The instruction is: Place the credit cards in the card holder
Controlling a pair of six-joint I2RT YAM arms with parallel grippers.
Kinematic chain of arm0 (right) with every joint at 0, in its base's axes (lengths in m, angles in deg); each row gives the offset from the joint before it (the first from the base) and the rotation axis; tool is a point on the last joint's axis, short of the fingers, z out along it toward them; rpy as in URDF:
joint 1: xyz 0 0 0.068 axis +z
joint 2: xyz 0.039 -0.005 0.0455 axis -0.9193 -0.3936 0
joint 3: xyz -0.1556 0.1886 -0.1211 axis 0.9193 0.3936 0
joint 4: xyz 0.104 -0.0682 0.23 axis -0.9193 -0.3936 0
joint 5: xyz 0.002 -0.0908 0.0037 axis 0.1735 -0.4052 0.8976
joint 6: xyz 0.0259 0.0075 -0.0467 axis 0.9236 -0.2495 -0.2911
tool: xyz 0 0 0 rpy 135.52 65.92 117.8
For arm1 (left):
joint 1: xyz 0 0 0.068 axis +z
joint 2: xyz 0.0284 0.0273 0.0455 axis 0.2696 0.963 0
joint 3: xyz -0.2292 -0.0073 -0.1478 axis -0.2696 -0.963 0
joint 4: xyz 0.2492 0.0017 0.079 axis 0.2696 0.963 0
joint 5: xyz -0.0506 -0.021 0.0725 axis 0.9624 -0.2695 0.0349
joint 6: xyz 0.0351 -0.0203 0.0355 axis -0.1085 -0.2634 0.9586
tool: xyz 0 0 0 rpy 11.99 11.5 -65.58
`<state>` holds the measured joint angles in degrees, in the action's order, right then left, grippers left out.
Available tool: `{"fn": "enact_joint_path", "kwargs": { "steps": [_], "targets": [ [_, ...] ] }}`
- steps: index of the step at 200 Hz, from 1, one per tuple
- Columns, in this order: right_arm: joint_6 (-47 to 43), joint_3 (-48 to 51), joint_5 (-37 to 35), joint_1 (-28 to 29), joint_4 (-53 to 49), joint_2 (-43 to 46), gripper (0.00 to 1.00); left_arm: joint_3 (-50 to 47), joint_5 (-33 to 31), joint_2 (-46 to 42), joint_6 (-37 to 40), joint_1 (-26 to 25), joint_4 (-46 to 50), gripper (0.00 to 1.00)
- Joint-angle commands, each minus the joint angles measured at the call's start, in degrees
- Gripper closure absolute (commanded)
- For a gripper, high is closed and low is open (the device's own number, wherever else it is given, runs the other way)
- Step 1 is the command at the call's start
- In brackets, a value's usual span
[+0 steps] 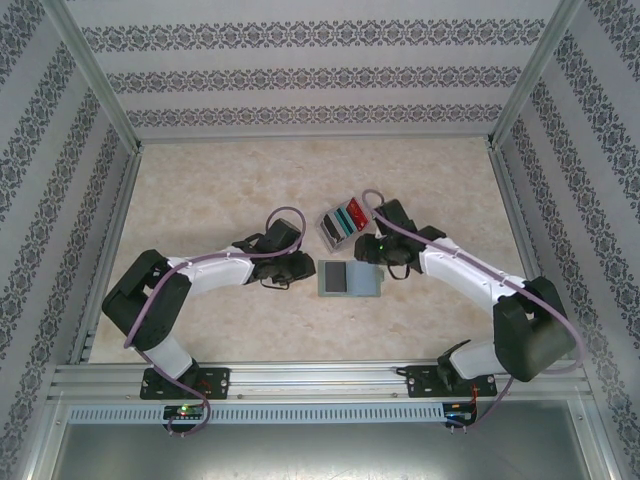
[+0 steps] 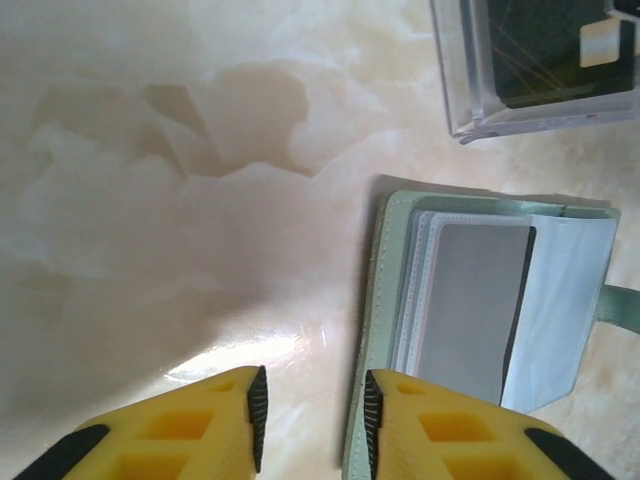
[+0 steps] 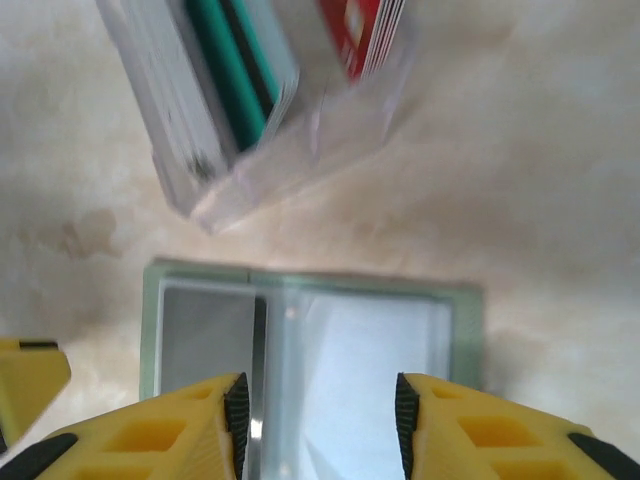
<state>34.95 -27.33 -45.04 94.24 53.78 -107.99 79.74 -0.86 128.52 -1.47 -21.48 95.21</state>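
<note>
The card holder (image 1: 362, 283) lies open on the table between my two grippers. A dark grey card (image 2: 470, 310) sits in its left half under a clear sleeve, and the right half (image 3: 370, 350) shows a pale empty sleeve. More credit cards stand in a clear tray (image 1: 345, 222) just behind it: a teal one (image 3: 230, 80), a red one (image 3: 365, 35) and a dark one (image 2: 545, 60). My left gripper (image 2: 315, 420) is open at the holder's left edge, with bare table between its fingers. My right gripper (image 3: 320, 425) is open above the holder's right half, holding nothing.
The marble-patterned table (image 1: 240, 190) has free room to the left and behind. Patterned walls and metal frame posts (image 1: 100, 90) enclose it. In the right wrist view, a yellow finger (image 3: 25, 385) of the left gripper shows at the lower left.
</note>
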Motion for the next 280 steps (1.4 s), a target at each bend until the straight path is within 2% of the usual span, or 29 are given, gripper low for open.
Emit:
{"fn": "enact_joint_path", "kwargs": {
  "steps": [1, 12, 40, 65, 91, 138, 176, 183, 192, 210, 237, 253, 268, 280],
  "targets": [
    [-6.05, -7.04, -2.66, -3.17, -4.06, -3.11, 0.55, 3.83, -1.61, -0.55, 0.66, 0.66, 1.07, 0.62],
    [-9.52, -10.23, -1.54, -3.81, -4.95, -5.86, 0.56, 5.32, -1.40, 0.35, 0.07, 1.44, -0.01, 0.57],
    [-15.52, -18.69, 4.46, -4.22, -7.61, -12.80, 0.60, 11.34, 1.91, 5.08, -1.15, 4.23, -1.09, 0.55],
    [-17.33, -25.71, 5.01, -3.02, -11.13, -18.85, 0.66, 15.43, 3.35, 8.33, -2.61, 5.78, -1.38, 0.55],
    [-17.77, -29.96, 6.88, -1.13, -11.96, -23.35, 0.67, 15.52, 3.20, 9.39, -4.68, 7.29, -1.64, 0.56],
    [-19.09, -35.94, 0.92, 2.87, -15.24, -29.34, 0.68, 12.49, 2.71, 8.09, -5.92, 9.32, -2.43, 0.56],
    [-19.22, -37.75, -1.63, 3.86, -16.69, -30.49, 0.67, 10.85, 5.76, 8.44, -6.95, 9.29, -5.39, 0.55],
    [-18.69, -38.24, -3.70, 4.15, -17.51, -30.30, 0.71, 10.44, 6.31, 8.44, -7.35, 9.35, -6.17, 0.55],
    [-18.22, -36.46, -7.17, 4.76, -16.26, -27.97, 0.71, 10.02, 7.23, 8.37, -7.61, 9.34, -7.47, 0.55],
    [-16.50, -29.97, -9.34, 4.14, -12.02, -20.95, 0.65, 9.50, 8.73, 8.27, -7.57, 9.10, -7.99, 0.55],
    [-11.63, -22.90, -8.07, -0.16, -13.34, -14.41, 0.62, 8.16, 9.71, 7.73, -7.47, 8.00, -7.73, 0.53],
    [-9.28, -16.71, -3.89, -2.49, -12.13, -10.26, 0.54, 7.13, 10.82, 7.42, -7.65, 7.36, -6.94, 0.52],
    [-7.83, -12.21, 0.24, -3.41, -12.14, -7.91, 0.49, 5.81, 11.43, 6.80, -7.74, 6.60, -6.29, 0.51],
    [-6.87, -9.60, -0.02, -3.11, -13.20, -6.86, 0.48, 4.78, 11.91, 6.42, -7.91, 5.91, -6.52, 0.51]
  ]
}}
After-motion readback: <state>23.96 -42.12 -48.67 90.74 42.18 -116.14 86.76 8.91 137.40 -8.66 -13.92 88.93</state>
